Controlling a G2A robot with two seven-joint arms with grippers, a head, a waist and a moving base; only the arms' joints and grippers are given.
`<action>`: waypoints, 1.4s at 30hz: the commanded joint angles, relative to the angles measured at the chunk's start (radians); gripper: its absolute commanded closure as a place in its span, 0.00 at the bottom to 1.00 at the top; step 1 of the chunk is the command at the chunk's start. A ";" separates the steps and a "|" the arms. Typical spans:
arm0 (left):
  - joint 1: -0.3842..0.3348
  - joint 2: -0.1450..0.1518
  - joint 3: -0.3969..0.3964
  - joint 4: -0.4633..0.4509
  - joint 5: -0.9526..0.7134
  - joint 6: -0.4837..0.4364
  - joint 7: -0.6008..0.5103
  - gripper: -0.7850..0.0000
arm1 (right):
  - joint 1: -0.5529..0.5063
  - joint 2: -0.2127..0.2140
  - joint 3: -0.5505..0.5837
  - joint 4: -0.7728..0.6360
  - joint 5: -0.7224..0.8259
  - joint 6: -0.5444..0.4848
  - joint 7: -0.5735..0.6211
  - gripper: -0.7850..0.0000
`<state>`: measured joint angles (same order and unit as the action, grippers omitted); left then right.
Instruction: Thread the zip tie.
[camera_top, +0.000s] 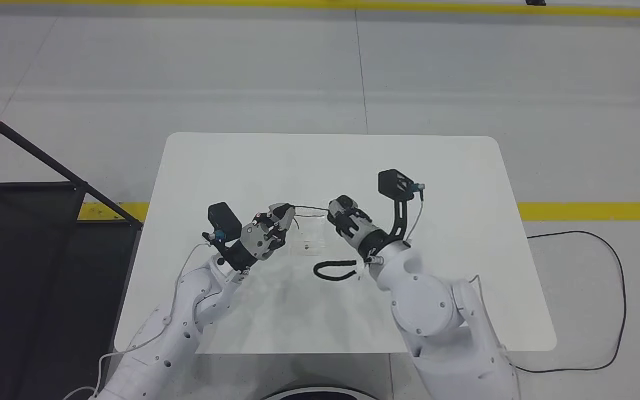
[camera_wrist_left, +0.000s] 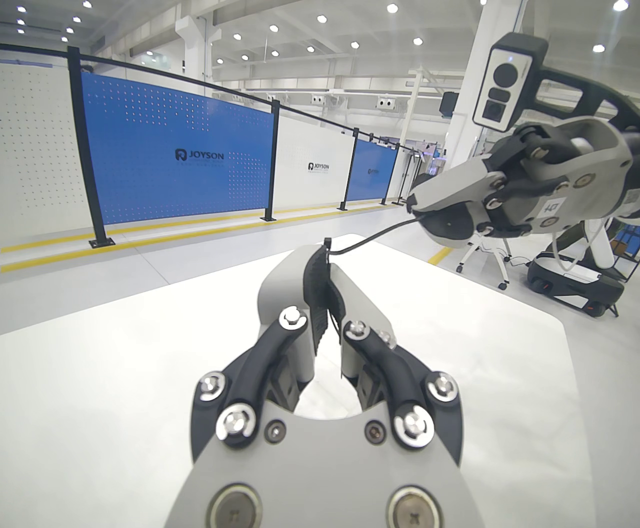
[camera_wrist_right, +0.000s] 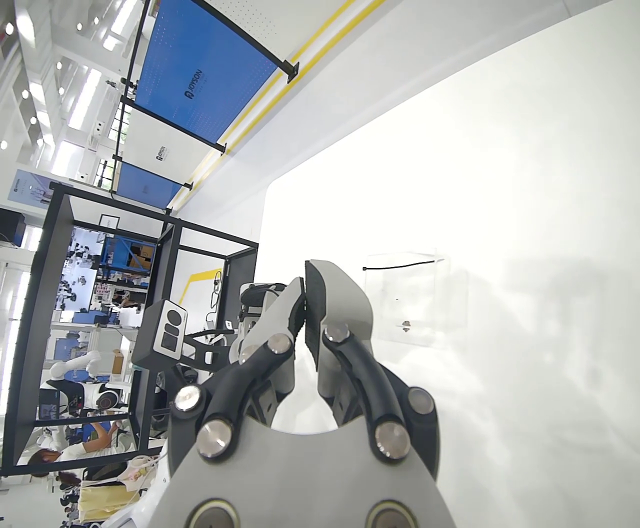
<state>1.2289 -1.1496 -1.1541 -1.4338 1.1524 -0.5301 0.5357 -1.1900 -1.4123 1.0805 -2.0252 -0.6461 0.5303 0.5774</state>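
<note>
While tie is hanging between both arms: zip tie (camera_wrist_left: 370, 239) is spanning clear of the table (camera_top: 440, 180), one end in each end effector, bowing slightly.
left end effector (camera_wrist_left: 325, 272): clenching on one end of the tie; a small block is poking out past the pads (camera_wrist_left: 312, 290), probably the head.
right end effector (camera_wrist_left: 416, 212): pinching the other end, tips clamping tight on it.
progress: tie is running as an open span, not looping, so I'm judging threading as not yet done.
risk 1: tail missing the slot. Strap is thin and flexing, so the tip may be wandering off line on approach.
risk 2: head is sitting at the tips of the left pads, so the slot may be getting covered or turned away from the tail.
risk 3: strap slipping out if the arms are pulling apart, since both grips are biting on little material.
risk 4: any regrasp is needing a release, and the freed end may be dropping to the table.
count, end effectors: two, both gripping.
count, ties: one held; one black curved strip (camera_top: 335, 270) is hanging from the right arm, likely a cable.
count, boxes: one clear box (camera_wrist_right: 420, 310) is sitting on the table between the arms; a thin dark line is running along its edge, cannot tell what.
</note>
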 joint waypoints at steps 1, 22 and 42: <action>0.000 0.000 0.000 0.000 0.000 0.000 0.000 1.00 | -0.001 0.000 0.002 0.000 0.001 0.000 0.002 1.00; 0.000 0.000 0.000 0.000 0.000 0.000 0.000 1.00 | -0.026 0.009 0.016 -0.003 -0.022 -0.014 0.046 1.00; 0.000 0.000 0.000 0.000 0.000 0.000 0.000 1.00 | -0.026 0.017 0.007 -0.052 -0.128 0.047 0.115 1.00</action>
<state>1.2289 -1.1496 -1.1541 -1.4338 1.1524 -0.5301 0.5357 -1.2155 -1.3960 1.0890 -2.0666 -0.7574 0.5679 0.6818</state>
